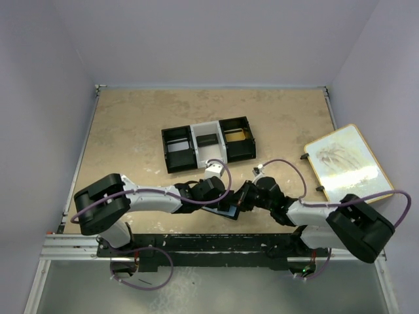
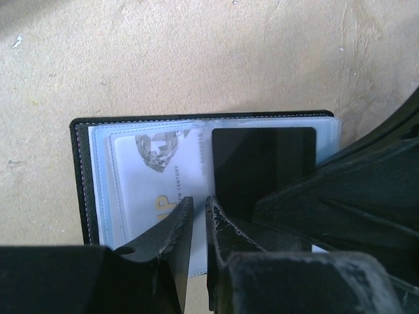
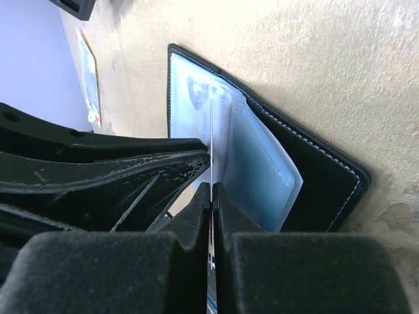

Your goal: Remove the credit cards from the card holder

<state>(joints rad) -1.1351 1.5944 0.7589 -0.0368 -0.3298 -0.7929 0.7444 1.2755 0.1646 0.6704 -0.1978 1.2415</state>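
- Black leather-like bifold card holder (image 2: 81,190), small, flat and rectangular, lies open on the table near its front edge, between the two arms' fingertips; its shiny clear pale-blue plastic sleeves face up
- Dark thin rectangular plastic card (image 2: 262,163) stands partly out of the sleeves on the holder's right half; the right wrist view shows it edge-on as a thin line
- Right gripper (image 3: 211,191) has its two black fingers pressed together on that dark card, with no gap showing beside the card's edge
- Left gripper (image 2: 196,204) sits over the holder's middle, its fingertips a narrow slit apart; nothing can be seen between them, and whether they touch the sleeve cannot be told
- White printed insert (image 2: 147,173) with a grey diamond and grey lettering lies inside the left-hand sleeve, just beside the left fingertips
- Beige speckled tabletop (image 1: 131,131) carries everything
- Black-and-white three-compartment tray (image 1: 196,140) sits beyond the holder, toward the far side and apart from it; a gold-tan flat piece (image 1: 237,135) lies in its right compartment and a dark flat piece (image 1: 207,139) in the white middle one, both too small to identify
- Tan-rimmed rectangular board (image 1: 344,163) with a pale printed face lies tilted at the right edge, well apart from the holder
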